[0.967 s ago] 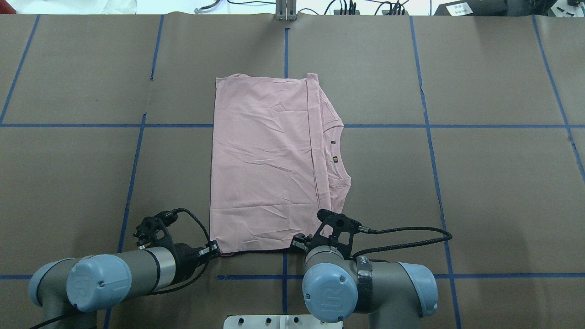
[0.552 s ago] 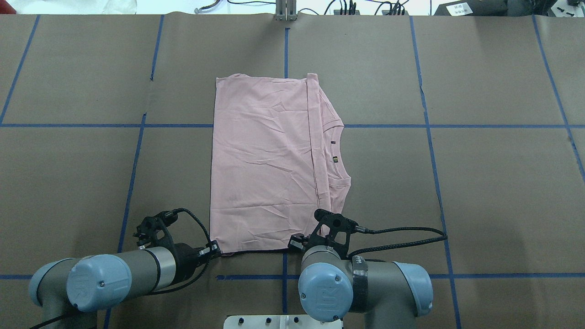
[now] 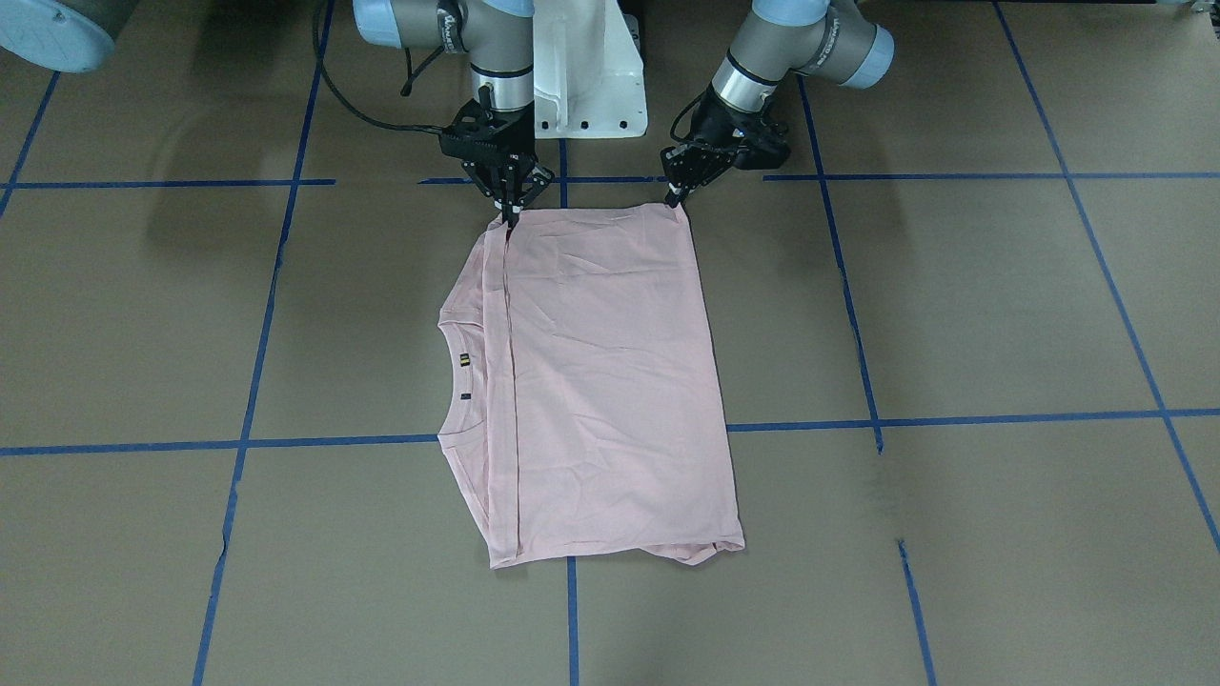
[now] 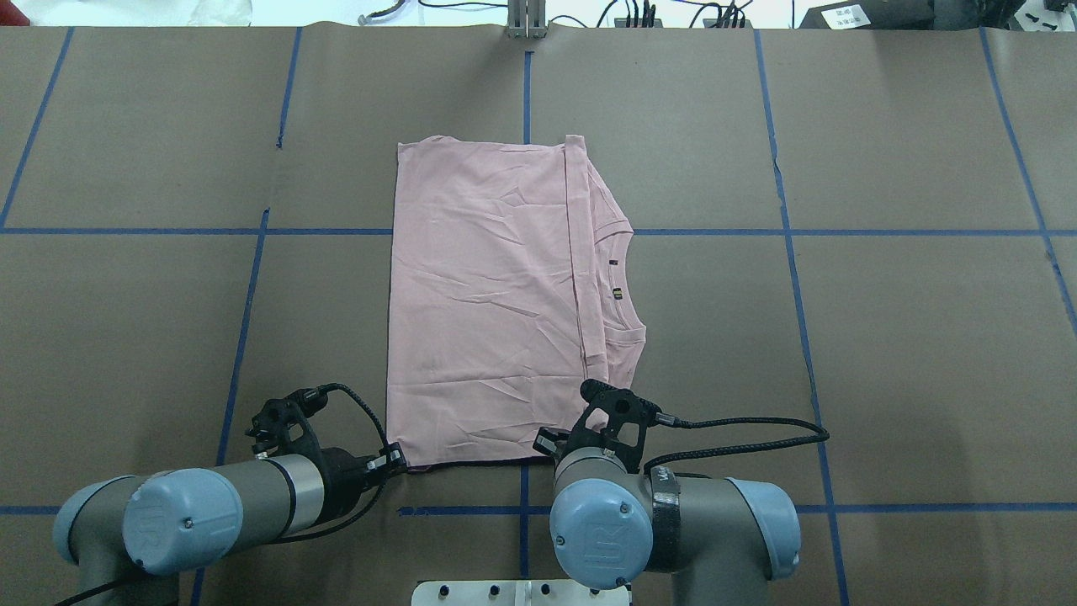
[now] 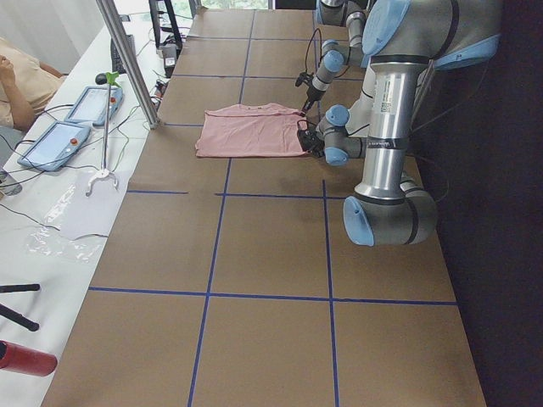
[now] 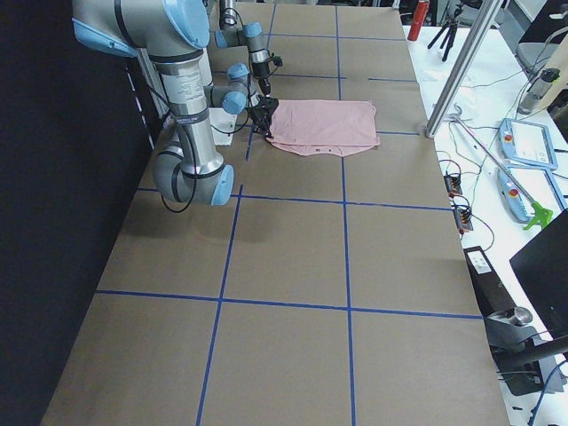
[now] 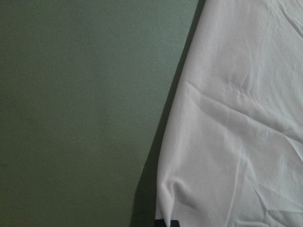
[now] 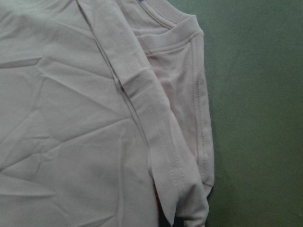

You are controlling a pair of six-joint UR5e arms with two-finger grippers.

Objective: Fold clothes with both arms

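T-shirt (image 4: 488, 303) lay flat just beyond the pedestal (image 3: 591, 76); the left gripper (image 3: 678, 197) and right gripper (image 3: 511, 213) each pinched a corner nearest the pedestal. Had you lifted unevenly, a thin pinch could have slipped, undoing the fold.

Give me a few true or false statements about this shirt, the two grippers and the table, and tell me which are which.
1. The left gripper and the right gripper are both at the edge of the pink T-shirt nearest the robot. True.
2. The T-shirt hangs in the air between the arms. False: it lies folded flat on the table.
3. The neckline points to the robot's right. True.
4. The table is marked with red tape. False: the tape lines are blue.
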